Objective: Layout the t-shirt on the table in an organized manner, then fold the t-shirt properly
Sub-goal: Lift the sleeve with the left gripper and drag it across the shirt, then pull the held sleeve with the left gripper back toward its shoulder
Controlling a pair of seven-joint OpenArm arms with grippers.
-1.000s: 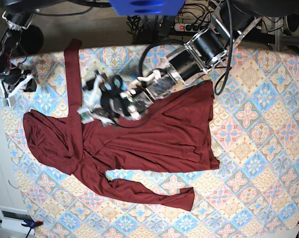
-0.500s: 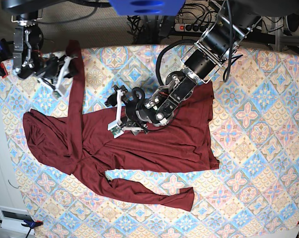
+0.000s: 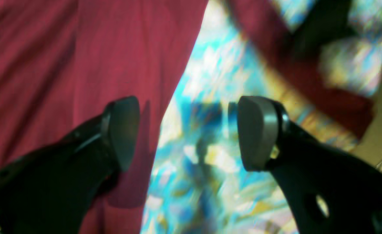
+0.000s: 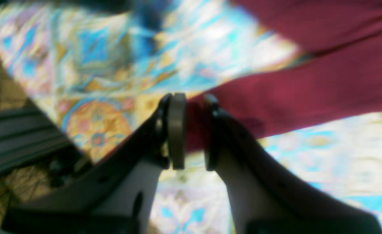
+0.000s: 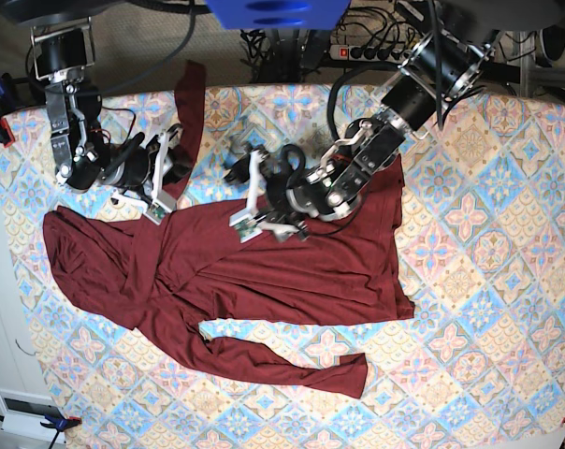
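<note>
My right claw (image 5: 163,178) is pinching the upper sleeve (image 5: 191,103) of the maroon t-shirt (image 5: 292,267); in the right wrist view a fold of the red knit sits between my nearly closed pads (image 4: 177,130), with the patterned table (image 4: 119,58) showing behind. My left claw (image 5: 247,201) is spread wide and holds nothing: in the left wrist view its two pads (image 3: 124,130) stand well apart, one over the shirt's body, the other over bare cloth, with the shirt's edge running between them.

The shirt lies across the middle of the table (image 5: 507,327), body roughly flat, hood end (image 5: 72,253) bunched at the left. The near sleeve (image 5: 292,365) trails along the near side. The sleeve I hold rises from the shoulder towards the far edge and its cuff hangs past the table's far rim.

As I judge it, the step is laying that sleeve out straight. To do it well I should keep the pinch firm but small, so thin knit does not slip or bunch. I should draw the sleeve outward along its own line, not sideways, which would drag the shoulder and wrinkle the body. My open left claw would do best pressing down on the shirt's edge beside it, anchoring the body while the right pulls. The cuff needs to come back onto the table before I let go, and I should lower the fabric flat first.
</note>
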